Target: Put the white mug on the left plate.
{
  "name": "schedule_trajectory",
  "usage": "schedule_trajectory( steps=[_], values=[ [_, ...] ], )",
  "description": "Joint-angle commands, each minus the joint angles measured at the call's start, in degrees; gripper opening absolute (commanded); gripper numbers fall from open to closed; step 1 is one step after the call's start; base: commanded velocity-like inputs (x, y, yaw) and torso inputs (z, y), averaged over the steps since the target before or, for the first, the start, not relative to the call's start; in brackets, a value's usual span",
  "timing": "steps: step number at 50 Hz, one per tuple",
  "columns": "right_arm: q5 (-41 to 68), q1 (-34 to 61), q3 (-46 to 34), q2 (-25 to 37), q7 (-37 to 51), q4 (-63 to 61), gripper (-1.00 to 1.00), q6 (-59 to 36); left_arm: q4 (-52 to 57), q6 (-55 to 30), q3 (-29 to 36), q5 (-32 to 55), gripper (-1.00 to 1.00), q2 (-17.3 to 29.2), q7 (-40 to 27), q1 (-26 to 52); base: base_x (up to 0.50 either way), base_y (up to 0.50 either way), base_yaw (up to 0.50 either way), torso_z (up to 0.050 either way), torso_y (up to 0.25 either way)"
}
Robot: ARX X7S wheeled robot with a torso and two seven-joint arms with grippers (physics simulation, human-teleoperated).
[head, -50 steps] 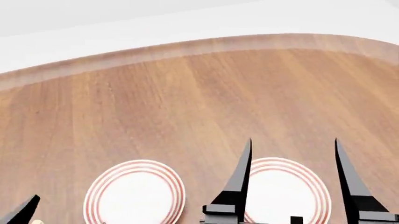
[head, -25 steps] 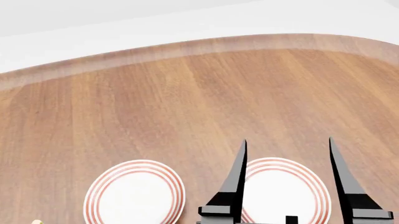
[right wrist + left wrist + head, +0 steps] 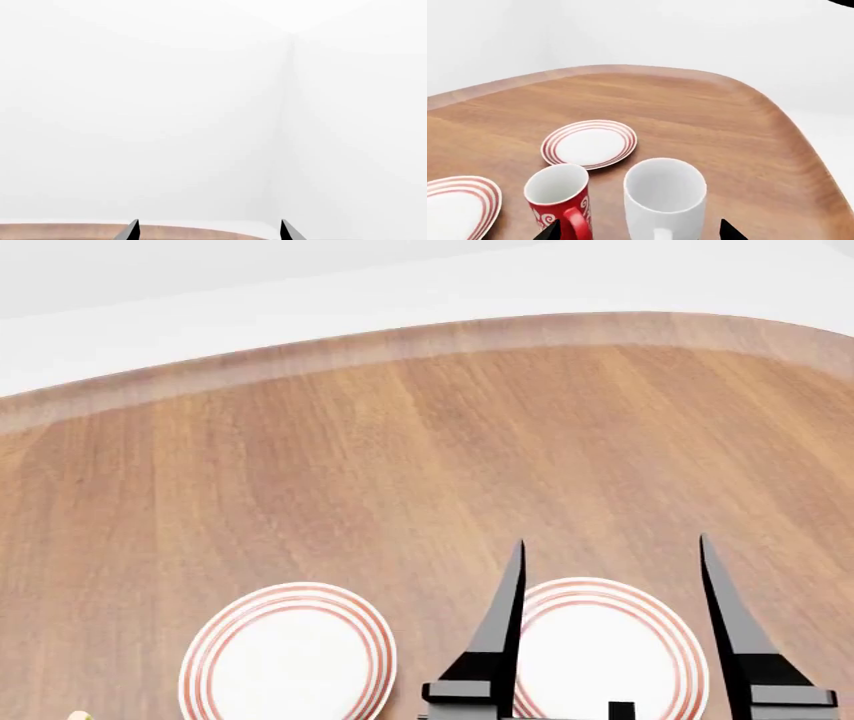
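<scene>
The white mug [image 3: 664, 197], tall and plain, stands upright on the wooden table with its handle facing the camera in the left wrist view. My left gripper [image 3: 640, 232] is open, its fingertips [image 3: 550, 231] apart on either side of the mug and not touching it. In the head view the left plate [image 3: 287, 655] lies near the bottom edge, with nothing on it. My right gripper [image 3: 611, 565] hangs open above the right plate [image 3: 607, 650]. The mug and the left gripper are out of the head view.
A small red patterned mug [image 3: 557, 200] stands close beside the white mug, its handle near one left fingertip. Two ringed plates [image 3: 589, 143] [image 3: 454, 210] lie beyond it. The table's rounded edge [image 3: 800, 150] runs close by. The right gripper [image 3: 210, 230] faces a white wall.
In the head view the right gripper has drifted slightly left over the right plate. The left fingertip that showed at the bottom left corner has gone out of that view.
</scene>
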State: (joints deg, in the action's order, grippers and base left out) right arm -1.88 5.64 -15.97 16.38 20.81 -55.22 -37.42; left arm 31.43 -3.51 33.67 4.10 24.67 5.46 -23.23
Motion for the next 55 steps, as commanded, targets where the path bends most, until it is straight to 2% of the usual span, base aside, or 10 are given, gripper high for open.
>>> schedule_trajectory(
  steps=[1,21,31,55],
  values=[
    [0.24,0.24,-0.11,0.10,0.13,-0.11,1.00,-0.46,-3.29,1.13,2.71,-1.75,1.00,-0.42,0.46,-0.53,0.00,0.00,0.00,0.000,0.000],
    [0.38,0.55,-0.60,0.32,0.46,-0.44,1.00,-1.01,-9.85,-1.09,3.76,-2.01,1.00,-1.91,0.84,2.54,0.00,0.00,0.00,0.000,0.000],
    [0.59,0.84,-0.70,0.46,0.49,-0.42,1.00,-1.25,-12.59,-4.82,3.49,-2.49,1.00,-5.33,-2.13,3.85,0.00,0.00,0.00,0.000,0.000],
    [0.96,0.70,-0.34,0.72,1.12,-1.11,1.00,-1.42,-18.01,-4.72,5.98,-4.39,1.00,-7.87,-4.22,4.59,0.00,0.00,0.00,0.000,0.000]
  ],
)
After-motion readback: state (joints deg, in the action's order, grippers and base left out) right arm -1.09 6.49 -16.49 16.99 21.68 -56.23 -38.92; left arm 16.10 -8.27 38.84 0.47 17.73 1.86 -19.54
